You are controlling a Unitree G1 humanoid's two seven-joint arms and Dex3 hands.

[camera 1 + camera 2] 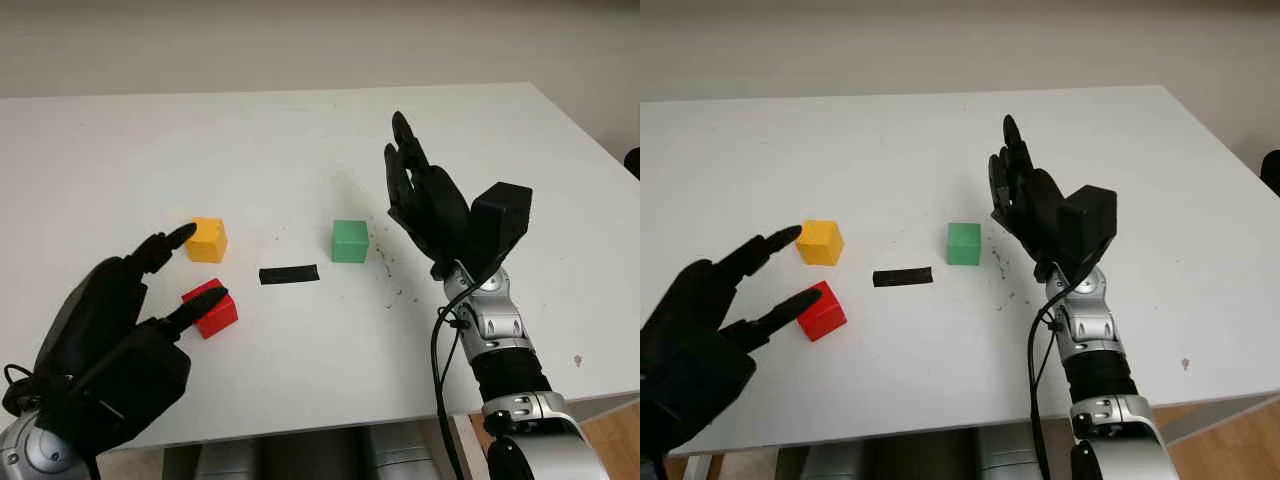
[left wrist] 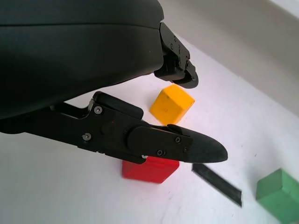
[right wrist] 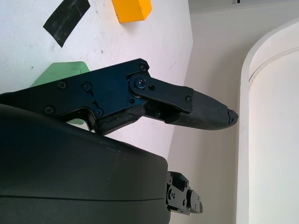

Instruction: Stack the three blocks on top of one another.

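- Currently the left hand (image 1: 120,310) is hovering open over the white table (image 1: 250,140), holding nothing, one fingertip well above the table.
- Beyond the red block, the yellow block (image 1: 207,240) is sitting apart.
- Black tape (image 1: 289,274) is lying between the red block and the green block (image 1: 350,241).
- Beside the green block, the right hand (image 1: 430,200) is hanging open, empty.

White table (image 1: 300,130) w/ a black tape strip (image 1: 289,274) lying flat mid-table (dark specks (image 1: 385,262) nearby).
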